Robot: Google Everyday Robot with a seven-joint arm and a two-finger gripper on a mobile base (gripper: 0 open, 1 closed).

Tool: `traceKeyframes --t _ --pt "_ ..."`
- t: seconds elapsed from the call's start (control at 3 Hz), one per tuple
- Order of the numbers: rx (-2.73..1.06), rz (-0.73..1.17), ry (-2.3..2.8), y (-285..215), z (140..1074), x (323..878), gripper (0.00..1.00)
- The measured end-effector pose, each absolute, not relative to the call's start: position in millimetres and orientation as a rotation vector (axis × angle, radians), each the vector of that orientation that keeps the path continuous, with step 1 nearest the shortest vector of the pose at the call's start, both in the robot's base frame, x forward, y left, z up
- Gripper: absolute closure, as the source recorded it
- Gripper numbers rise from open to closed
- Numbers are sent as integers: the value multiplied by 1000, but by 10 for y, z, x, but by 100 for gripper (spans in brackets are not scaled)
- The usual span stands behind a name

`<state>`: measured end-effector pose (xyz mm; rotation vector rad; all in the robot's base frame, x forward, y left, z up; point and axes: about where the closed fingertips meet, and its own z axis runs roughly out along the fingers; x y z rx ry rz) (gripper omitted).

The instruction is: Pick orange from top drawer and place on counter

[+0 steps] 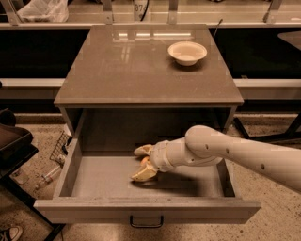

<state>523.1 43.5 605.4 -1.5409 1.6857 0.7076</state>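
Orange-skinned orange [145, 161] is bracketed by gripper [139, 164], deep toward palm, on top drawer [103, 176] floor; fingers shut, clamped. Counter [141, 70] sited above, behind.

You have a cream bowl [187, 52] just right of centre, a plastic bag [42, 9] far left, and a wire rack [59, 147] on the floor at left. The gripper [137, 164] sits near centre.

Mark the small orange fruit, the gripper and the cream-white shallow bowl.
small orange fruit [145, 162], camera view, visible skin patch
cream gripper [137, 164], camera view, its mouth, inside grey-brown top drawer [103, 178]
cream-white shallow bowl [178, 51], camera view, inner wall
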Motion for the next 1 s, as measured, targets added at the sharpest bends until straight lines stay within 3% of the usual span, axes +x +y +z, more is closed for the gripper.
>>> traceKeyframes --t 0.67,1.0 --pt "-1593 669 1555 607 6912 5055 100" --pt "-1602 595 1526 457 7966 5077 100"
